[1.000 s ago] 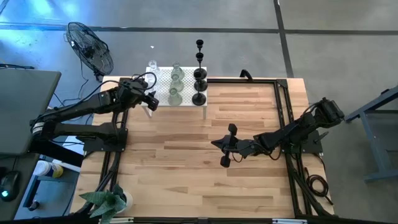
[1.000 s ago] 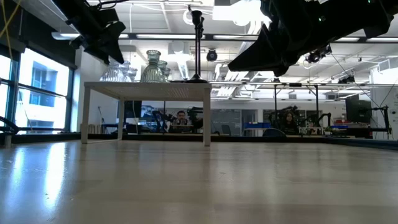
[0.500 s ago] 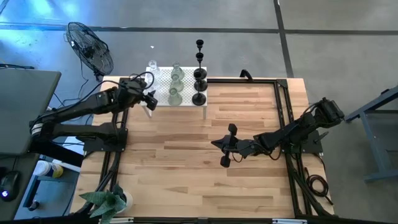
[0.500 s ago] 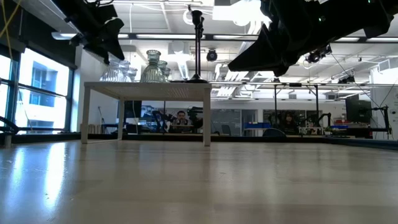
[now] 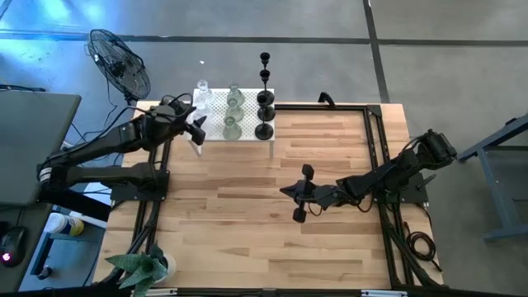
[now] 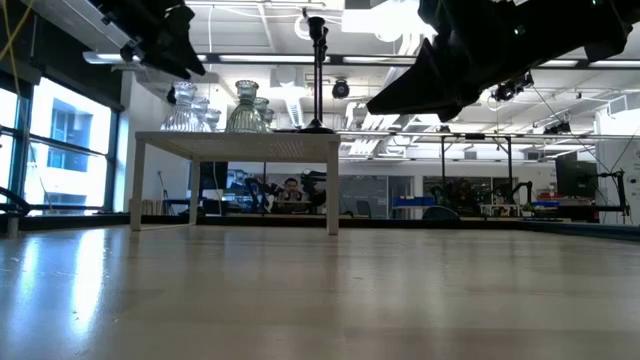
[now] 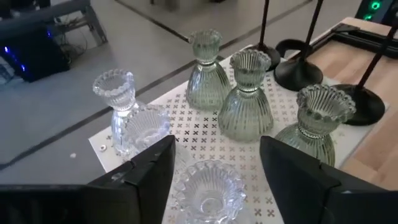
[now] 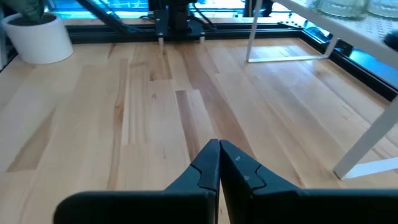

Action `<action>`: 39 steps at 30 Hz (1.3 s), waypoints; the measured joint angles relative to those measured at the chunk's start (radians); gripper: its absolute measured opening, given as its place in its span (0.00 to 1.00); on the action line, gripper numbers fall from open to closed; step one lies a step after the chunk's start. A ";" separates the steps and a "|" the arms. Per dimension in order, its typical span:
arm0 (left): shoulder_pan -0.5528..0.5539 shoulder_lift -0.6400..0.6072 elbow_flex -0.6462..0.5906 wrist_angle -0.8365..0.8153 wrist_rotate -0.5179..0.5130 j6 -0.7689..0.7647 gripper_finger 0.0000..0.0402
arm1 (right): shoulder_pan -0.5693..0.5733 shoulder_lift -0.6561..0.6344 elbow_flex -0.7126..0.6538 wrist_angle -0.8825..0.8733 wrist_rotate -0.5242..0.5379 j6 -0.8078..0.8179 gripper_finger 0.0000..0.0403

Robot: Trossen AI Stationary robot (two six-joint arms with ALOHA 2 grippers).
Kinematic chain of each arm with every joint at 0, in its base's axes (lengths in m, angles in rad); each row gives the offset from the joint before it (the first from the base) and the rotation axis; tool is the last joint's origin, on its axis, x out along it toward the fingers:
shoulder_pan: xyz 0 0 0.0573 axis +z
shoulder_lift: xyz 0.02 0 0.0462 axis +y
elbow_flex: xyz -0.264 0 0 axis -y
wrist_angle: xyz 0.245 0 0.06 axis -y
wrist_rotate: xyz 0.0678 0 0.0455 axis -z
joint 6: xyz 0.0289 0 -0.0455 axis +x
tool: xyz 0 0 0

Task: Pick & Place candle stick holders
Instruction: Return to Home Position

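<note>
The candle stick holders stand on a white perforated little table [image 5: 213,101] at the far left of the wooden table. Three pale-green ribbed glass ones [image 7: 247,93] stand in a row. Three clear glass ones [image 7: 117,106] stand on the side away from the black ones. Three black ones with thin stems [image 5: 264,128] stand at the right end. My left gripper [image 7: 214,186] is open above the little table's left end, its fingers on either side of a squat clear holder [image 7: 208,190], touching nothing. My right gripper [image 5: 301,194] is shut and empty over the middle of the table.
A black floor fan [image 5: 120,62] stands beyond the table's far left corner. A potted plant [image 5: 148,268] sits at the near left corner. Black frame rails [image 5: 375,140] run along the right side. People sit in the room behind [image 6: 292,190].
My left gripper has gone up a little, staying over the left end of the little table and the clear holders. The holders have stayed where they were.
</note>
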State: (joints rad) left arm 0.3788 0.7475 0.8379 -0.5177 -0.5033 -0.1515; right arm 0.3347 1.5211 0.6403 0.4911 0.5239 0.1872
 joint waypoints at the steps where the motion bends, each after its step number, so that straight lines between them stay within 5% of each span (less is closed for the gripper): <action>1: -0.004 -0.007 0.000 -0.001 0.004 0.016 0.55 | 0.000 0.000 0.000 0.000 -0.010 -0.009 0.00; 9: -0.262 -0.011 -0.017 0.032 0.045 0.106 0.24 | 0.000 -0.005 0.000 0.000 -0.036 -0.082 0.00; 14: -0.530 0.029 -0.147 0.240 -0.034 0.136 0.05 | 0.000 -0.040 -0.001 0.000 -0.091 -0.165 0.00; 18: -0.646 0.034 -0.279 0.414 -0.052 0.155 0.02 | -0.012 -0.098 -0.075 0.084 -0.163 -0.213 0.00; 23: -0.634 -0.019 -0.390 0.529 0.043 0.121 0.01 | -0.056 -0.256 -0.277 0.223 -0.236 -0.214 0.00; 30: -0.504 -0.121 -0.480 0.596 0.266 0.117 0.00 | -0.116 -0.584 -0.478 0.202 -0.336 -0.195 0.00; 39: -0.421 -0.262 -0.596 0.643 0.364 0.117 0.00 | -0.153 -0.896 -0.631 0.146 -0.367 -0.195 0.00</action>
State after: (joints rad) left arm -0.0420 0.4854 0.2423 0.1252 -0.1394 -0.0341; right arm 0.1820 0.6253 0.0098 0.6371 0.1565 -0.0082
